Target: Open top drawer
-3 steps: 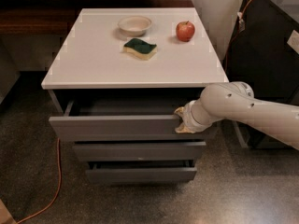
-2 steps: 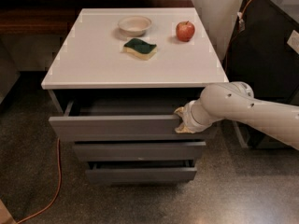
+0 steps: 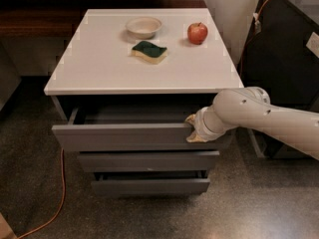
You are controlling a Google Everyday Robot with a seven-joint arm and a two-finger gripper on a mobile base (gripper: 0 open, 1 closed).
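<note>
The top drawer (image 3: 124, 136) is a wide grey drawer with a flat handleless front, just under the white top of the cabinet (image 3: 99, 68). It stands pulled out partway, and a dark gap shows its grey inside behind the front. My gripper (image 3: 193, 129) comes in from the right on a white arm (image 3: 259, 116) and sits at the right end of the drawer front, at its upper edge. Its tan tips touch the front there.
On the cabinet top lie a white bowl (image 3: 143, 26), a green-and-yellow sponge (image 3: 149, 51) and a red apple (image 3: 198, 33). Two narrower grey drawers (image 3: 148, 161) sit below, the bottom one partly open. An orange cable (image 3: 59, 193) runs on the floor at the left. A dark unit (image 3: 284, 59) stands at the right.
</note>
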